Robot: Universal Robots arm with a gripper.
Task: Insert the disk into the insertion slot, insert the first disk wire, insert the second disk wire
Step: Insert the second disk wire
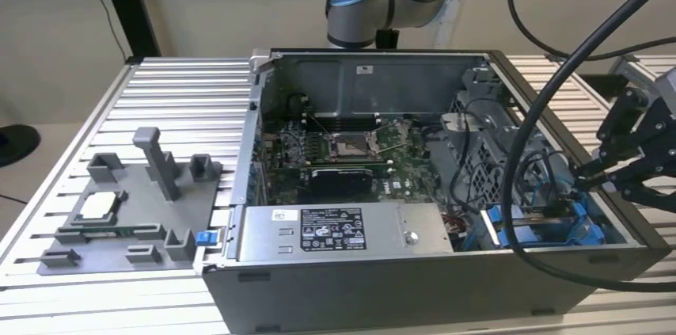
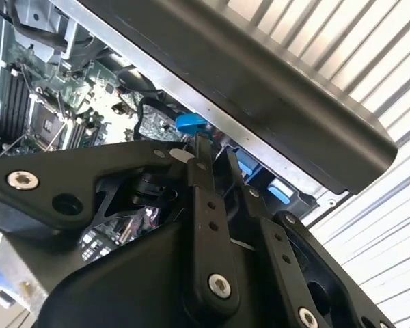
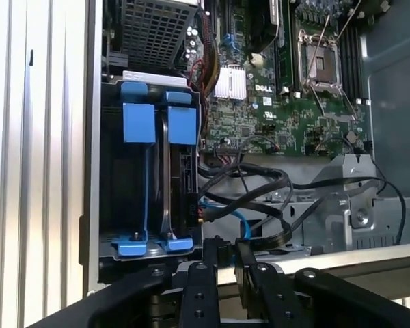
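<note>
The insertion slot (image 3: pixel 138 124) is a grey metal bay with blue rails and tabs, in the open computer case's corner on the exterior view's right (image 1: pixel 541 228). The disk (image 3: pixel 186 191) stands on edge inside the bay, dark between blue carrier rails. A thin blue wire (image 3: pixel 243 220) and a bundle of black wires (image 3: pixel 260 181) lie loose beside the bay. My gripper (image 3: pixel 225 246) hangs just outside the case wall by the bay (image 1: pixel 587 175). Its jaws are shut with nothing seen between them. A blue tab (image 2: pixel 191 124) sits right beyond the gripper (image 2: pixel 202 147).
The motherboard (image 1: pixel 338 153) fills the case floor. A grey labelled power-supply box (image 1: pixel 338 232) lies along the near wall. A grey fixture plate (image 1: pixel 127 208) with upright posts rests on the ribbed table on the exterior view's left. Black cables (image 1: pixel 528 153) loop over the case.
</note>
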